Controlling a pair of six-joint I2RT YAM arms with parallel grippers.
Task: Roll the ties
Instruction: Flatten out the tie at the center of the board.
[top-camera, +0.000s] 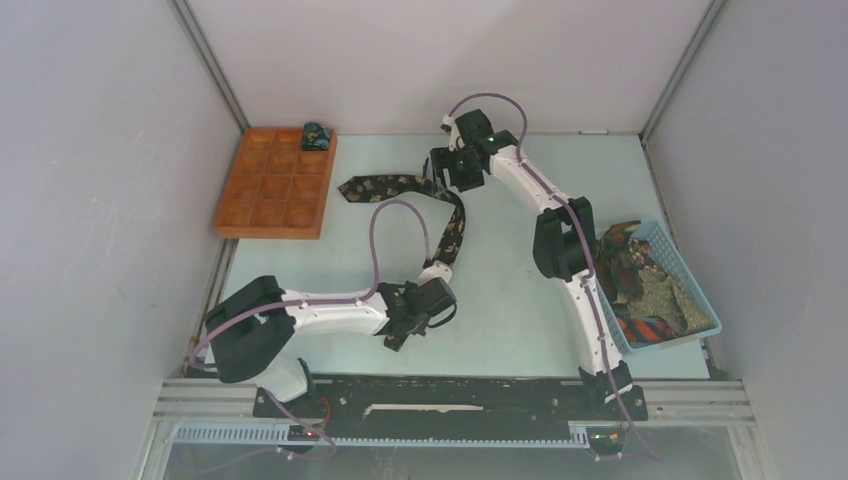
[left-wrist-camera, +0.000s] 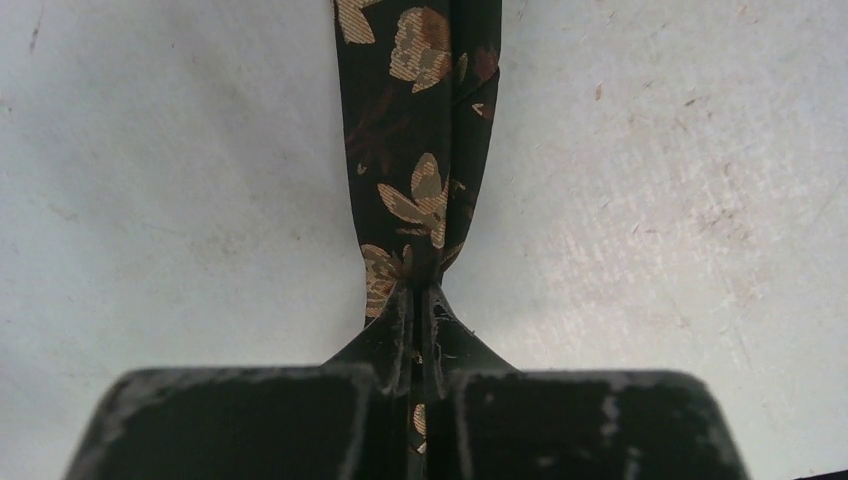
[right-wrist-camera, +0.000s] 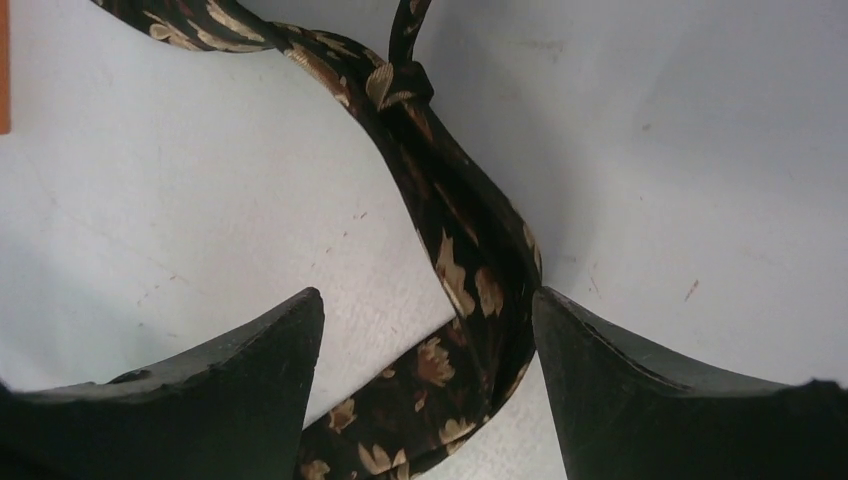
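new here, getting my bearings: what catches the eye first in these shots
A long black fabric necktie with tan leaves snakes across the table's middle. The left pincer is shut on its near end; the right pincer stands open over its far bend.

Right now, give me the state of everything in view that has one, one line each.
Leaf-pattern tie: unrolled, lying bent on the table, one end pinched.
Left gripper: shut on the leaf-pattern tie.
Right gripper: open, jaws either side of that tie.
Orange tray: flat on the table.
Rolled tie: rolled, in the tray's far right compartment.
Blue basket: holding a loose heap of unrolled ties.
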